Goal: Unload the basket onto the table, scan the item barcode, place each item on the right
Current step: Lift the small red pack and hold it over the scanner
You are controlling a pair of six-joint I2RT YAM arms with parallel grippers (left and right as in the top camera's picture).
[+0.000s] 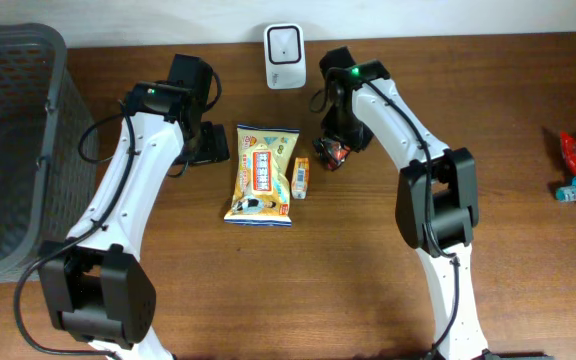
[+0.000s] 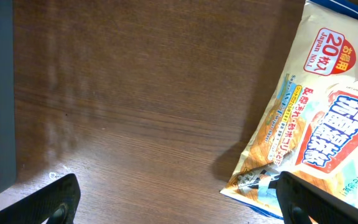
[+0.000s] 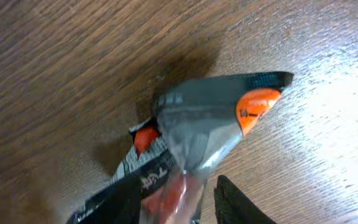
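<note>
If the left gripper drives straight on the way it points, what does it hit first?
The left gripper would likely meet bare table first, beside the yellow snack bag, though depth is unclear.

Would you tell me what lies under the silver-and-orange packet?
Bare wooden table and a shadow show beneath the packet; the part under its end between the right fingers is covered.

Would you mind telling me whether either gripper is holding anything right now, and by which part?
The right gripper is still closing around the grey-and-orange packet, not yet holding it, at the end opposite its orange corner; the left gripper is open and empty.
</note>
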